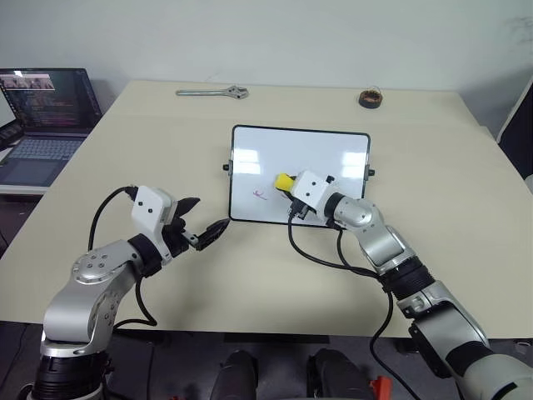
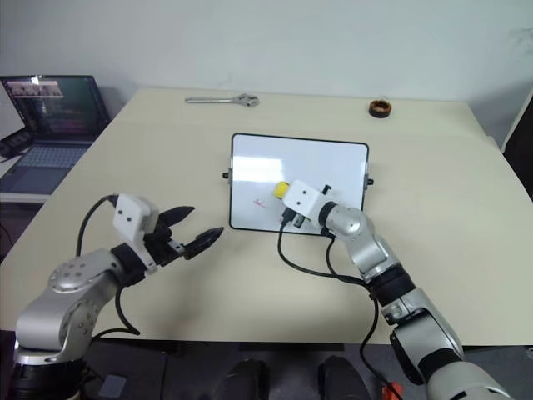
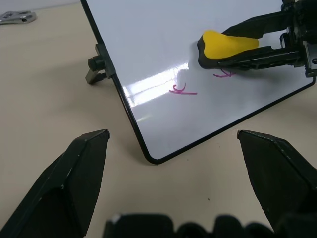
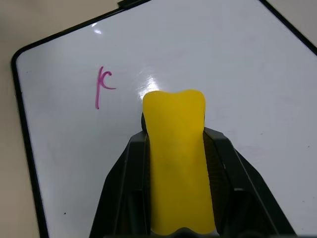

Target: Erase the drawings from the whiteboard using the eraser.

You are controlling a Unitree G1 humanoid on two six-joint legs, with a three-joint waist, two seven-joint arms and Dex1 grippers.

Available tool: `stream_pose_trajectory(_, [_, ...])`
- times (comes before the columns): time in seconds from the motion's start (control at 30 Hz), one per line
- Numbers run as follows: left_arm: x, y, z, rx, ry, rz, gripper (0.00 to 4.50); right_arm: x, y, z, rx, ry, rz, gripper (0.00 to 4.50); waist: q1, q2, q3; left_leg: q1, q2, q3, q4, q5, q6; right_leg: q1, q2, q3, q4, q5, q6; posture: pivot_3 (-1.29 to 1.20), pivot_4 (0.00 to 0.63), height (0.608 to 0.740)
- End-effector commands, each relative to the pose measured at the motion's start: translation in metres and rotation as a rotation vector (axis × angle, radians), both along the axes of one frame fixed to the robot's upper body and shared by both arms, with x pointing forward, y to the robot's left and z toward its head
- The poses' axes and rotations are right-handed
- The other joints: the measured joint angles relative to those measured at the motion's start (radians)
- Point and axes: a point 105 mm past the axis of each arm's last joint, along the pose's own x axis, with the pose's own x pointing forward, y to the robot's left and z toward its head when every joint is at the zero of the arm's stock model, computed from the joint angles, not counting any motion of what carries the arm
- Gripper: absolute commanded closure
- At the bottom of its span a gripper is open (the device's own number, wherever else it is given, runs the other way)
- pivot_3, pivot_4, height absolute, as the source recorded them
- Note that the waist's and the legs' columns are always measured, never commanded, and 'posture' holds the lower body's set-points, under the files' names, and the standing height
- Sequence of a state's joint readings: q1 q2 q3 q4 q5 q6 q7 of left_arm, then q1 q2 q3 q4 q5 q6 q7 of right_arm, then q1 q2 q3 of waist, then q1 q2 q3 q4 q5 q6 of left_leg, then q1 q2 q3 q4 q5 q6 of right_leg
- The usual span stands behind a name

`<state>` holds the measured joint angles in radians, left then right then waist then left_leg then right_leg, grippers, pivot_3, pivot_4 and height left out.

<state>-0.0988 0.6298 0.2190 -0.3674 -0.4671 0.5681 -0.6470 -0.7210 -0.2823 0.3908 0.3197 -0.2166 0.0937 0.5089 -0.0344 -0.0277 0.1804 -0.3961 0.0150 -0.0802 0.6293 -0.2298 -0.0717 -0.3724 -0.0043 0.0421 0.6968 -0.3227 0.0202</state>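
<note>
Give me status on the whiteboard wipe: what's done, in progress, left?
Done: the eraser is picked up, right gripper jaws shut on it, and most of the whiteboard looks bare. In hand: the eraser is over a pink mark mid-board. Left: that mark and another pink drawing nearer the board's corner. The left gripper hangs open beside the board.

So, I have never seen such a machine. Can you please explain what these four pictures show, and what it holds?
It is a humanoid robot with two arms. Two pictures look down from its head; the other two come from cameras on its wrists. On the beige table lies a small white board with a black frame, bearing pink marker drawings. The right gripper is shut on a yellow sponge eraser, over the board. The left gripper is open, holding nothing. Farther back lie a metal wrench and a dark round roll; a laptop stands beside the table.
</note>
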Motion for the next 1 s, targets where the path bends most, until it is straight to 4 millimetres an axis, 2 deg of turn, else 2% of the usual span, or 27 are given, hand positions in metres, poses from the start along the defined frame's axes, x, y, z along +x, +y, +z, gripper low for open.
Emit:
stream_pose_trajectory(0.03, [-0.003, 0.007, 0.006, 0.018, -0.042, -0.002, 0.0, -0.01, -0.016, -0.036, -0.106, 0.12, 0.018, 3.4, 0.002, 0.0, 0.0, 0.001, 0.0, 0.0, 0.0, 0.0, 0.0, 0.001, 0.0, 0.0, 0.0, 0.0, 0.0, 0.0, 0.15, 0.74])
stream_pose_trajectory(0.1, [-0.002, 0.009, 0.003, 0.019, -0.042, 0.0, 0.0, -0.013, -0.017, -0.037, -0.123, 0.117, 0.041, 3.4, 0.002, 0.0, 0.0, 0.002, 0.0, -0.001, 0.0, 0.0, 0.0, 0.002, 0.0, 0.0, 0.0, 0.0, 0.0, 0.0, 0.15, 0.74])
stream_pose_trajectory(0.17, [-0.002, 0.009, 0.0, 0.017, -0.042, -0.002, 0.0, -0.007, -0.019, -0.03, -0.099, 0.084, 0.008, 3.4, 0.002, 0.0, 0.0, 0.003, 0.0, 0.0, 0.0, 0.0, 0.0, 0.003, 0.0, 0.0, 0.001, 0.0, 0.0, 0.0, 0.15, 0.74])
stream_pose_trajectory(0.3, [-0.001, 0.01, -0.006, 0.016, -0.038, -0.014, 0.0, 0.02, -0.035, 0.0, 0.005, -0.044, -0.182, 3.4, 0.001, 0.0, 0.0, 0.004, -0.001, 0.0, 0.0, 0.0, 0.0, 0.003, 0.001, 0.0, 0.001, 0.001, -0.001, 0.0, 0.15, 0.74])
stream_pose_trajectory(0.37, [-0.001, 0.012, -0.008, 0.015, -0.036, -0.016, 0.0, 0.026, -0.042, 0.005, 0.025, -0.056, -0.229, 3.4, 0.003, 0.0, 0.0, 0.004, -0.001, 0.0, 0.0, 0.001, 0.0, 0.003, 0.001, 0.0, 0.002, 0.001, -0.002, 0.0, 0.15, 0.74])
stream_pose_trajectory(0.5, [-0.002, 0.014, -0.011, 0.016, -0.034, -0.021, 0.0, 0.023, -0.044, -0.01, -0.025, -0.008, -0.217, 3.4, 0.006, -0.001, -0.001, 0.004, 0.0, -0.001, 0.001, 0.001, 0.0, 0.003, 0.001, -0.001, 0.001, 0.001, -0.002, 0.0, 0.15, 0.74])
stream_pose_trajectory(0.7, [-0.002, 0.016, -0.013, 0.015, -0.034, -0.028, 0.0, -0.003, -0.043, -0.049, -0.238, 0.076, -0.066, 3.4, 0.006, -0.002, -0.002, 0.004, 0.0, -0.001, 0.0, 0.001, 0.0, 0.004, 0.0, -0.001, 0.001, 0.001, -0.002, 0.0, 0.15, 0.74])
stream_pose_trajectory(0.8, [-0.002, 0.015, -0.012, 0.015, -0.035, -0.031, 0.0, -0.005, -0.05, -0.053, -0.279, 0.082, -0.065, 3.4, 0.003, -0.003, -0.003, 0.006, 0.0, -0.001, 0.0, 0.001, 0.0, 0.005, 0.0, -0.001, 0.001, 0.001, -0.002, 0.0, 0.15, 0.74])
stream_pose_trajectory(0.87, [-0.002, 0.013, -0.011, 0.015, -0.036, -0.033, 0.0, 0.0, -0.053, -0.042, -0.239, 0.046, -0.101, 3.4, 0.004, -0.003, -0.003, 0.008, 0.0, -0.001, 0.0, 0.001, 0.0, 0.006, 0.001, 0.0, 0.001, 0.001, -0.002, 0.0, 0.15, 0.74])
stream_pose_trajectory(1.0, [-0.002, 0.009, -0.008, 0.014, -0.039, -0.039, 0.0, 0.02, -0.062, 0.001, -0.087, -0.098, -0.238, 3.4, 0.005, -0.002, -0.003, 0.012, 0.0, -0.001, 0.0, 0.001, 0.0, 0.011, 0.001, 0.0, 0.0, 0.001, -0.002, 0.0, 0.15, 0.74])
